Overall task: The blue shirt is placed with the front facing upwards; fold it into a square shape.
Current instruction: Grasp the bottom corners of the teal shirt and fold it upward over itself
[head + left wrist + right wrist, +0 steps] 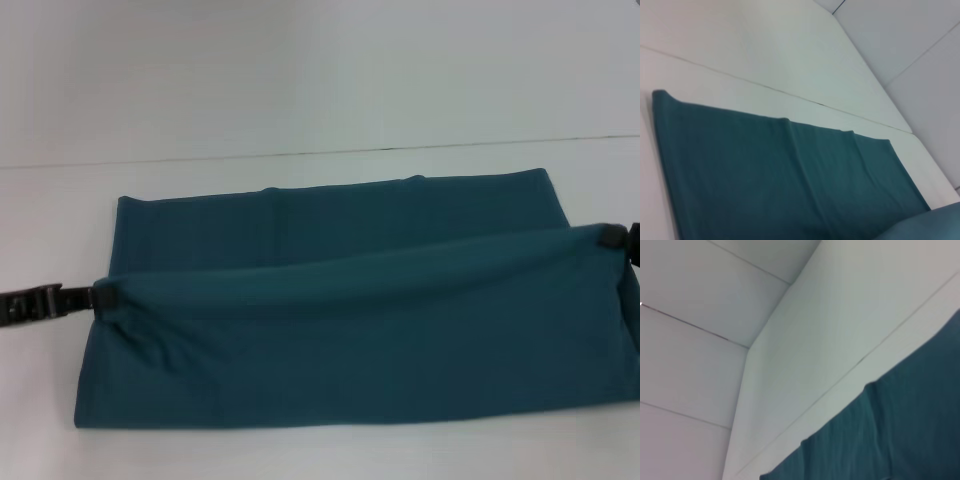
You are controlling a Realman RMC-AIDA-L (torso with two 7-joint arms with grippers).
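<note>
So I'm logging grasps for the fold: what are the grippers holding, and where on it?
Both hold the blue shirt: the left gripper pinches its left side edge, the right gripper its right side edge, lifting a ridge of cloth between them.

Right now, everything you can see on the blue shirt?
The blue shirt is plain teal, soft knit by the look, no print or collar showing. It lies folded into a wide band on the white table. A raised fold runs across its middle, pinched at each end by the left end effector and right end effector, both shut on the cloth.
</note>
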